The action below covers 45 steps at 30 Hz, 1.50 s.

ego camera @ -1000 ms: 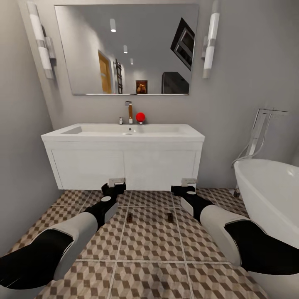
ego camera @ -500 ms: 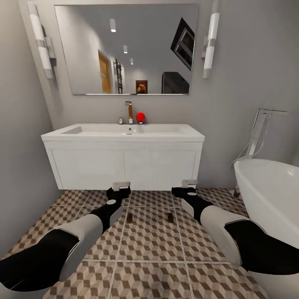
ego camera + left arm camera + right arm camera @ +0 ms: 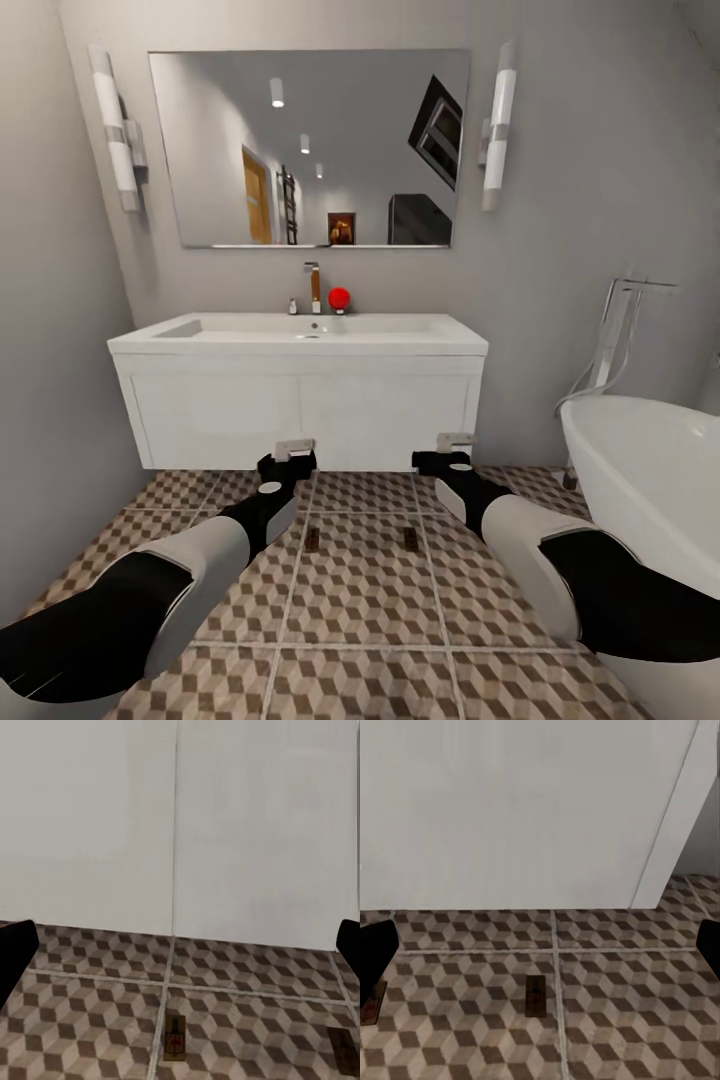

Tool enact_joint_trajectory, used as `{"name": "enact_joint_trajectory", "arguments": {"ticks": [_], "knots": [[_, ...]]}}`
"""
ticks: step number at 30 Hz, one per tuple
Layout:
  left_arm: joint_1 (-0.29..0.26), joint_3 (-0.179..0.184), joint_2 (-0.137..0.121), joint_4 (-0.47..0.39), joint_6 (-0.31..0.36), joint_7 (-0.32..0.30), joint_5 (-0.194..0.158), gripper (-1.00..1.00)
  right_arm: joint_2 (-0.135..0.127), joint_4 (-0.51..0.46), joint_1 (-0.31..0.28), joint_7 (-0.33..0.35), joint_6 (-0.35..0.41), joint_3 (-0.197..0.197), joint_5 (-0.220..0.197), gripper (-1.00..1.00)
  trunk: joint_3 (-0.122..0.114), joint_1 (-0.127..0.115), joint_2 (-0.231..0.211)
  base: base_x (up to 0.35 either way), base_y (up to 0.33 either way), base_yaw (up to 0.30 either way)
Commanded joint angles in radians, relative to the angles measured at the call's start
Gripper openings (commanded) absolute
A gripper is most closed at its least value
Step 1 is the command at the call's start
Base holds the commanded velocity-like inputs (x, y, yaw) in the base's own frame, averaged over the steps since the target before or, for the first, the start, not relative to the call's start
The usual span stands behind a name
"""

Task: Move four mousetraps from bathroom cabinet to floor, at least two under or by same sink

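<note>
While both sets of jaws stand wide, fingers parted at the edges of each wrist view with nothing between them, the two traps on the tiles lie below and slightly ahead of them. Left gripper [image 3: 288, 459] hovers in front of the white vanity [image 3: 300, 405]; right gripper [image 3: 447, 453] hangs level with it, further toward the bathtub [image 3: 650, 470].

Left mousetrap [image 3: 312, 540] rests on the bathroom floor [image 3: 350, 610] just inside the left arm's line, close to a grout seam. In the left wrist view it sits dead ahead of the fingers [image 3: 175, 1039], long axis running along the direction the gripper points, toward the vanity. Right mousetrap [image 3: 409, 538] lies parallel to it, well apart, just inside the right arm; the right wrist view puts it centred ahead [image 3: 535, 995], same lengthwise lie.

Each arm is nearer its own trap. Both traps sit in front of the sink [image 3: 300, 328], probably close enough to count as next to it, though the head view foreshortens that gap.

Only two traps on the floor here, so by my reckoning two more must come from the cabinet.
</note>
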State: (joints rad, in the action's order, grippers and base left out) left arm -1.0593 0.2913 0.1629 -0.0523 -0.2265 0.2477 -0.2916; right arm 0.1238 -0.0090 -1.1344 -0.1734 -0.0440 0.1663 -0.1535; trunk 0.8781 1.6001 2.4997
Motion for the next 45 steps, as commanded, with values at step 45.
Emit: {"name": "enact_joint_trajectory", "arguments": {"ticks": [45], "knots": [[0.005, 0.003, -0.015, 0.047, -0.003, -0.001, -0.01, 1.0, -0.006, 0.003, 0.02, -0.003, -0.001, 0.008, -0.009, 1.0, -0.14, -0.173, -0.315, 0.0, 0.0, 0.0]]}}
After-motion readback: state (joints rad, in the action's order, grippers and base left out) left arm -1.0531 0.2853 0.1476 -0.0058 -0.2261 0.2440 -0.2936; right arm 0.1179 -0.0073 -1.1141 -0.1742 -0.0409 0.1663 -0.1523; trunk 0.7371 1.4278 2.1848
